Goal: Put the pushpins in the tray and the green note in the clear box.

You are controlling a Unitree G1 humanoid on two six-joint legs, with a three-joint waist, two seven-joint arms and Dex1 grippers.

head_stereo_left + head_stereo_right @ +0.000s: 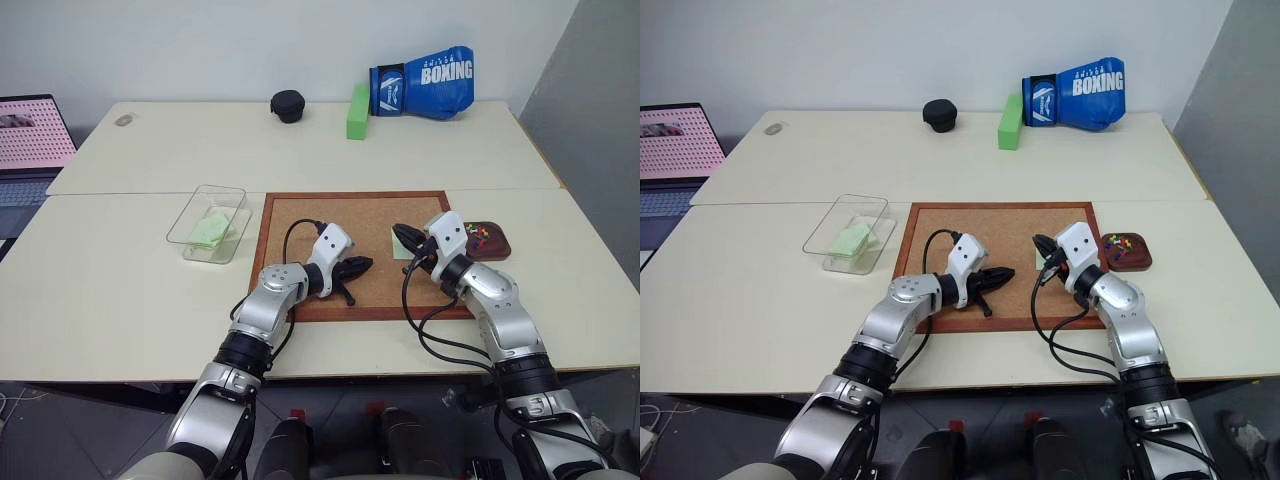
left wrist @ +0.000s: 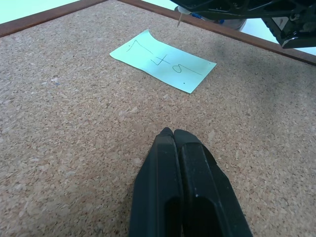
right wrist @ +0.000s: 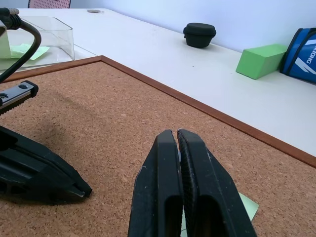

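- I am watching the left hand (image 2: 173,132) hovering low over the middle of the corkboard (image 1: 300,225). Its fingers are pressed together on nothing and pointing toward the board's right edge.
- I am holding the right hand (image 3: 173,136) just above the board near that right edge. It is clamped closed, and the left wrist view shows a bare metal point sticking down beneath its tips, so I am reading that as a pushpin (image 2: 179,19) pinched there.
- The green note (image 2: 163,61) is lying flat on the cork under and just beside the right hand, close to the board's right edge, with pen marks on it and no pin in it that I can see.
- The tray (image 1: 497,247) is sitting on the worktop (image 1: 120,300) right against the board's right edge, with the other pushpins (image 1: 478,234) heaped inside.
- To do this step well, I am planning to keep the pinch firm and carry the pin sideways over the frame. I should lower it until the tips are inside the tray's rim before letting go, because a pin this small could bounce out.
- The clear box (image 1: 190,212) is waiting off the board's left edge with pale green paper already inside.
- A green block (image 1: 357,110), a boxing glove (image 1: 425,82) and a black case (image 1: 288,105) are sitting along the worktop's far edge, well out of the way.
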